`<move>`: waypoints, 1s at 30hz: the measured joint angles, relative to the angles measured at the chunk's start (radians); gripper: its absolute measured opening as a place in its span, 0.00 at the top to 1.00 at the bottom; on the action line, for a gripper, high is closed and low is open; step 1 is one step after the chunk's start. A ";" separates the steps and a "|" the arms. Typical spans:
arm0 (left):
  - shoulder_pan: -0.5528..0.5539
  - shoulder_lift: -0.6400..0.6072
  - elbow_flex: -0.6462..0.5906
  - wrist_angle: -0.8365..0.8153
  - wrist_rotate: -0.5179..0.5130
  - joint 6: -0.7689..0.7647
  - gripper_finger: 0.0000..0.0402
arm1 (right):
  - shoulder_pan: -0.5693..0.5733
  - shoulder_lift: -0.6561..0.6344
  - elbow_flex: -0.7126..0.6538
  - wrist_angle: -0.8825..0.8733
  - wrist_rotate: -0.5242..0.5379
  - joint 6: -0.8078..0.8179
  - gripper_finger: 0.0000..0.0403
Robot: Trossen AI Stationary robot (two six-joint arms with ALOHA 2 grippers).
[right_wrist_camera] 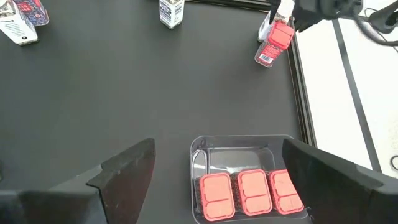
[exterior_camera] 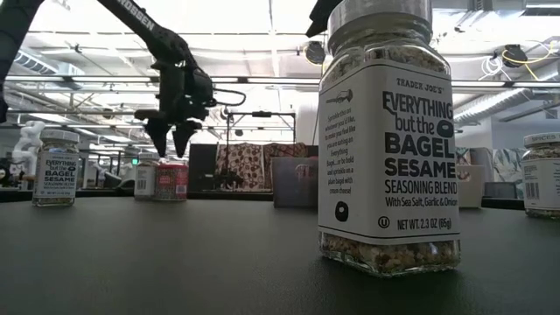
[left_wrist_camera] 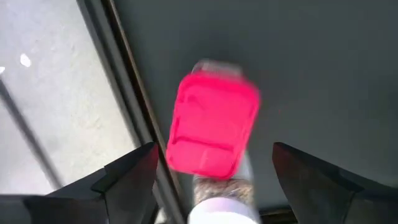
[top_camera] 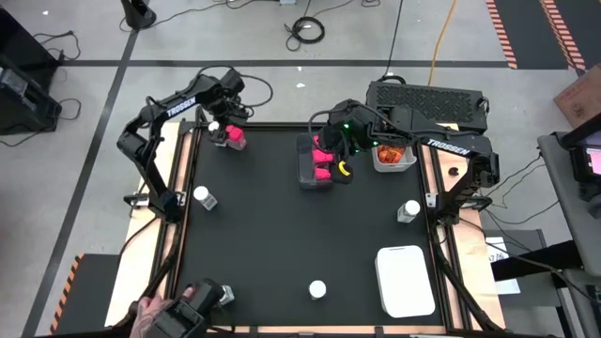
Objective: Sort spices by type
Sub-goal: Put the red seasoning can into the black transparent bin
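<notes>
Looming closest, a sesame jar [exterior_camera: 389, 140] waits unsorted while the left hand [left_wrist_camera: 211, 180], fingers apart, hovers over a pink pack [left_wrist_camera: 212, 124] at the surface's far edge, probably to grasp it.

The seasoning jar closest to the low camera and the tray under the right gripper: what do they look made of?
The seasoning jar looks like clear glass or hard plastic, which I cannot tell apart; the seed blend shows through below a matte white printed label. The tray looks like thin clear glossy plastic: the dark table shows through its floor and its rim catches light. It holds three pink packs.
</notes>
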 joint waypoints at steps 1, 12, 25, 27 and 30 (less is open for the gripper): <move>0.000 0.000 -0.012 0.020 -0.034 0.010 0.20 | 0.000 0.000 0.000 0.000 0.000 0.000 0.14; -0.002 0.000 -0.027 0.082 -0.052 0.015 0.20 | 0.000 0.000 0.000 -0.001 0.000 -0.004 0.14; -0.011 0.000 -0.111 0.153 -0.107 0.055 0.20 | 0.000 0.000 0.000 -0.002 0.000 0.000 0.14; -0.011 0.000 -0.112 0.168 -0.106 0.055 0.20 | 0.000 0.000 0.000 -0.001 -0.001 0.001 0.14; -0.011 0.000 -0.112 0.176 -0.105 0.055 0.20 | 0.000 0.000 0.000 -0.001 -0.011 0.003 0.14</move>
